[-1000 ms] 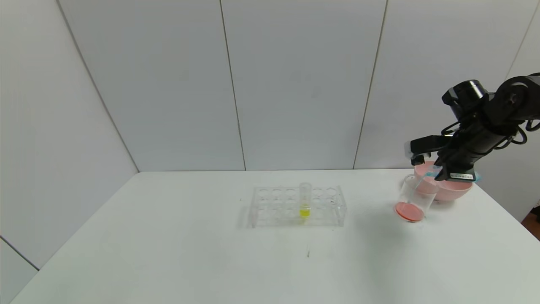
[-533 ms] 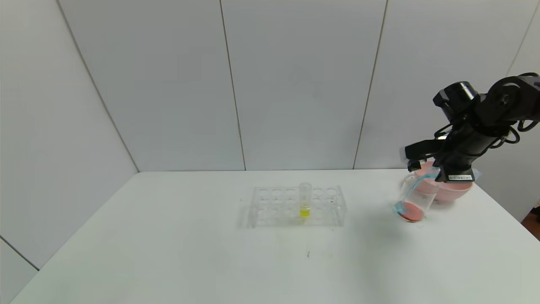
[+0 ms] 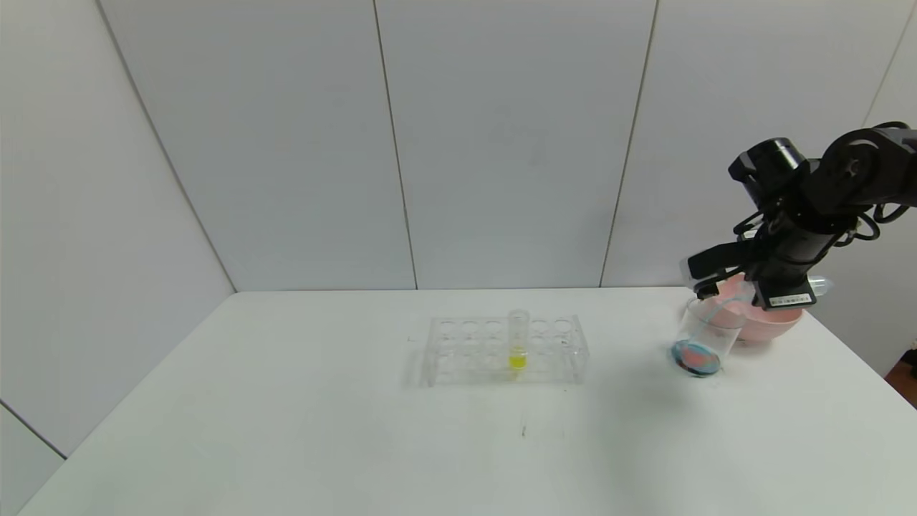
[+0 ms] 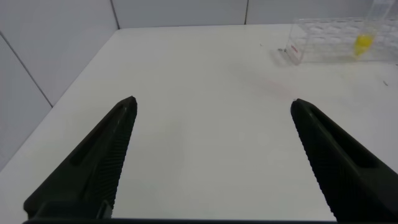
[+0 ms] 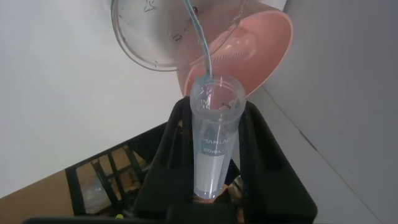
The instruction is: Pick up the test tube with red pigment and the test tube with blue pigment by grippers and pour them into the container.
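My right gripper (image 3: 777,290) is shut on the test tube with blue pigment (image 3: 819,286) and holds it tipped over the container (image 3: 709,326). In the right wrist view the tube (image 5: 213,140) sits between the fingers (image 5: 171,134), nearly drained. A thin blue stream runs from its mouth into the container (image 5: 152,34). The container stands upright and holds red and blue liquid (image 3: 695,357) at its bottom. The test tube with red pigment is out of view. My left gripper (image 4: 212,106) is open and empty over the table.
A pink bowl (image 3: 770,322) stands right behind the container, near the table's right edge. A clear tube rack (image 3: 458,351) with a yellow-liquid tube (image 3: 517,342) stands mid-table; it also shows in the left wrist view (image 4: 323,40).
My right gripper tipped the tube further and shifted slightly. Blue liquid ran out of the tube into the container and now pools over the red liquid.
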